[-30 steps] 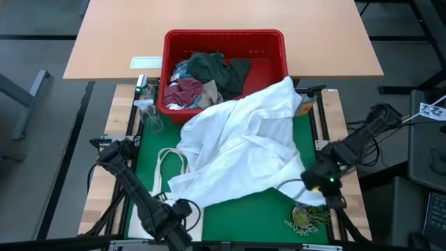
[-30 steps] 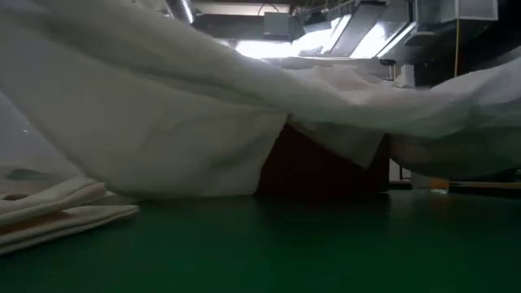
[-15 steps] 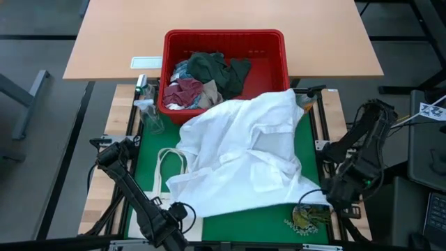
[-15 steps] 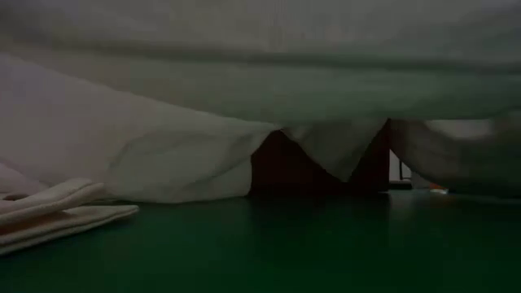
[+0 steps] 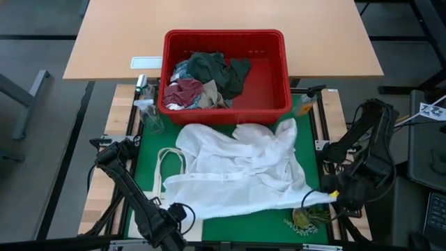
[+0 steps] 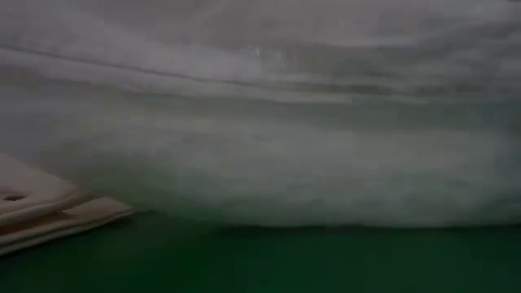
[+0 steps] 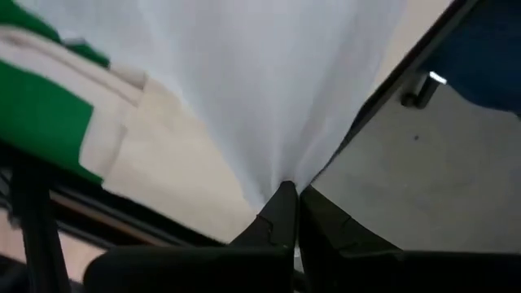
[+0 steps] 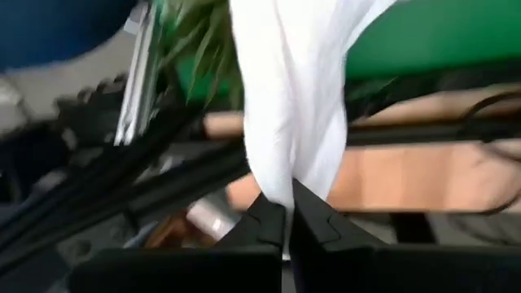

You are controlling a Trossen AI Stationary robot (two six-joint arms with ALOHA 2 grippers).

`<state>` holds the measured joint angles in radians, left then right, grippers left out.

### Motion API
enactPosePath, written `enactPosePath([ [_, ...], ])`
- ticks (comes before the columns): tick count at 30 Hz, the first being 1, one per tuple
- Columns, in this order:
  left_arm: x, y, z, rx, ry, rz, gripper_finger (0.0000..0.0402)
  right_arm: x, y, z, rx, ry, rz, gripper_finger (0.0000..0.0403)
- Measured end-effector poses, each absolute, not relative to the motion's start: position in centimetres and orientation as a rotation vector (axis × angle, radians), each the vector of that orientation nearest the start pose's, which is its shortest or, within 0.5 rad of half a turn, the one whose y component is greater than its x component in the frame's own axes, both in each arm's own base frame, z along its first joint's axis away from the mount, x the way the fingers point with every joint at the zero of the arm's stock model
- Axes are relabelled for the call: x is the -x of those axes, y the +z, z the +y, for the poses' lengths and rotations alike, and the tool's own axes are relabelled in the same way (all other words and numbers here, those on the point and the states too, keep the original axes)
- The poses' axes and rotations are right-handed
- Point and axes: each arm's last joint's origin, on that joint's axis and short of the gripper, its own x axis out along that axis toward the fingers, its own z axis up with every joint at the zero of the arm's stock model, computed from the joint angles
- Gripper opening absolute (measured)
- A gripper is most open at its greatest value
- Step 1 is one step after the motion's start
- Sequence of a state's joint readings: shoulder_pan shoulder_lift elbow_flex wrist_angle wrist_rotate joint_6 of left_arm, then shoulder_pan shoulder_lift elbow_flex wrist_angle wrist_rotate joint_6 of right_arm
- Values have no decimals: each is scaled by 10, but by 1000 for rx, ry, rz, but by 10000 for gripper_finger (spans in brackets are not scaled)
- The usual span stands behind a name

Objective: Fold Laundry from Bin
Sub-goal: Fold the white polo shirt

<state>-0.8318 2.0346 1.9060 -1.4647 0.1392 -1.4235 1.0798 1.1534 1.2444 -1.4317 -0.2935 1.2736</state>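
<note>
A white garment (image 5: pixel 240 174) lies spread on the green mat (image 5: pixel 279 219) between the red bin (image 5: pixel 268 104) and the table's near edge. It fills the low view (image 6: pixel 260 122). More laundry (image 5: pixel 205 80), dark green, maroon and beige, stays in the bin. My left gripper (image 5: pixel 174 211) is at the mat's near left, shut on the garment (image 7: pixel 269 98). My right gripper (image 5: pixel 333 198) is at the mat's near right, shut on the garment (image 8: pixel 293 98). My left gripper pinches a bunched bit of the garment's near left edge (image 7: pixel 283 181) between its two fingers, from above, pointing down. The cloth fans out from the fingertips onto the mat. My right gripper pinches a gathered near right corner (image 8: pixel 281 189) of the garment, slanting steeply down. From that pinch a narrow strip (image 5: pixel 317 197) runs back to the cloth spread on the mat.
A flat white tote bag (image 5: pixel 162 167) with handles lies on the mat's left, partly under the garment, and shows in the low view (image 6: pixel 49 212). A clear bottle (image 5: pixel 146 104) stands left of the bin. A green plant-like thing (image 5: pixel 305 219) lies at the near right corner.
The white garment, which lay draped up against the bin's front rim, has been drawn toward the near edge, slid off the bin and settled flatter on the mat. My right gripper has swung toward the near right corner with its corner of cloth, turning as it went.
</note>
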Motion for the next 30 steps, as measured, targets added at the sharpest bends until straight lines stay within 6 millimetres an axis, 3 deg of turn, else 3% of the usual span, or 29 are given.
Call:
enactPosePath([
  [6,-258,277,-278,380,529,1540,0,-75,342,142,-214,-12,1525,3],
  [13,-262,274,-271,374,637,1422,0,-78,329,138,-177,-133,1411,3],
  [22,-248,233,-263,440,891,1565,0,-73,287,131,-67,-237,1501,3],
  [26,-242,217,-258,420,960,1638,0,-67,283,119,-137,-280,1501,3],
  [30,-239,207,-252,388,1023,1605,0,-59,279,103,-232,-335,1457,3],
])
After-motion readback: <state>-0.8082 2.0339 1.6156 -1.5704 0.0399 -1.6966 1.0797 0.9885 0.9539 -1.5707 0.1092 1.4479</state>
